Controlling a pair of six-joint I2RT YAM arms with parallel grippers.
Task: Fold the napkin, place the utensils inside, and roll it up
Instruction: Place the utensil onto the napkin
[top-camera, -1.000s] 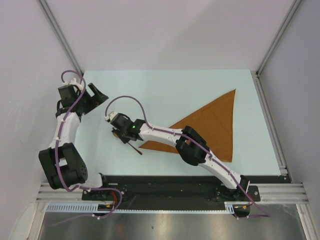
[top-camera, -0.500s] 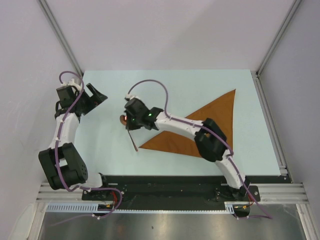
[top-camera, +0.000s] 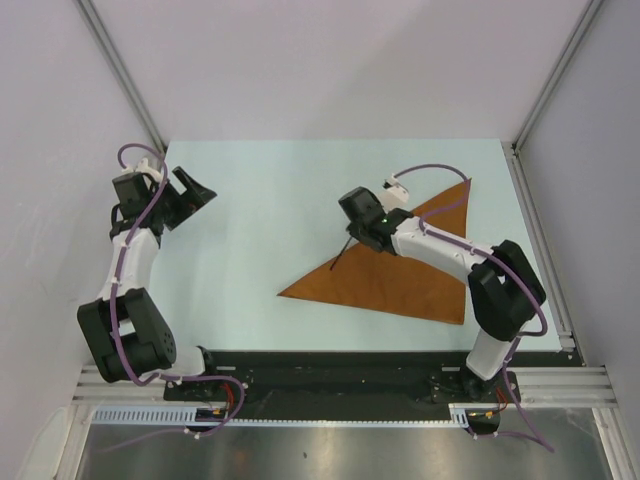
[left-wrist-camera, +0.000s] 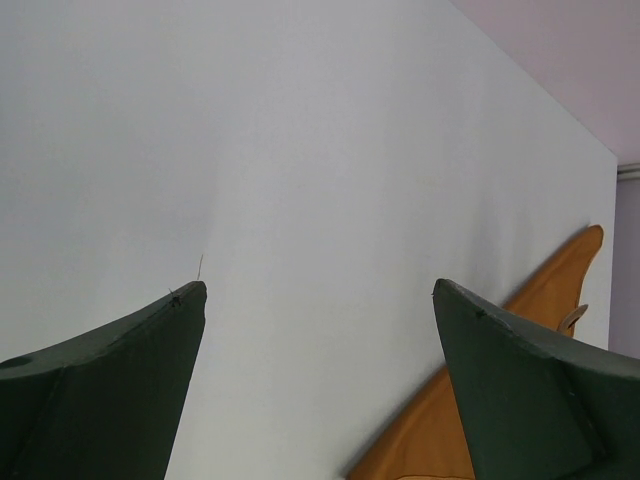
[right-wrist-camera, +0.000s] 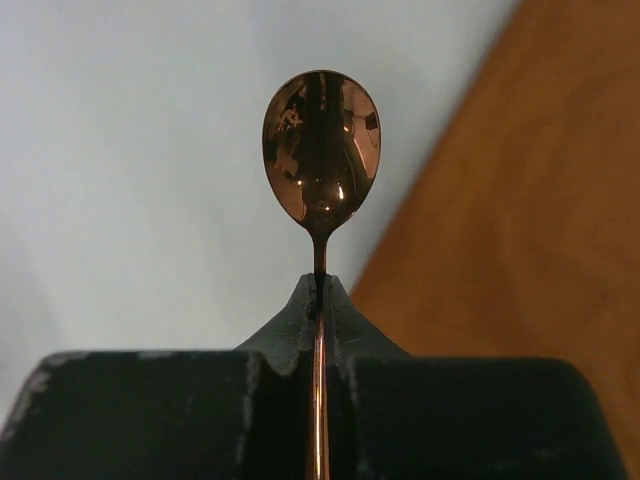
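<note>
The rust-brown napkin (top-camera: 410, 270) lies flat on the table as a folded triangle, with one tip at the far right and a long point toward the left. My right gripper (top-camera: 354, 234) hovers over its upper left edge, shut on the spoon (top-camera: 340, 254), whose thin dark handle sticks out down-left. In the right wrist view the copper bowl (right-wrist-camera: 320, 145) juts past the shut gripper (right-wrist-camera: 320, 290), with the napkin (right-wrist-camera: 520, 220) below to the right. My left gripper (top-camera: 195, 186) stands open and holds nothing at the table's far left. Its wrist view shows the spread gripper (left-wrist-camera: 318, 288) and the napkin (left-wrist-camera: 555, 290) far off.
The pale table (top-camera: 280, 180) is boxed in by white walls with metal posts (top-camera: 120, 70) at the back corners. A raised rail (top-camera: 540, 240) runs along its right edge. The arm bases sit on the black rail (top-camera: 330, 375) at the near edge.
My right arm has carried the spoon from the left-centre of the table rightward, until it is over the napkin's upper edge. The left arm has stayed put, open.
</note>
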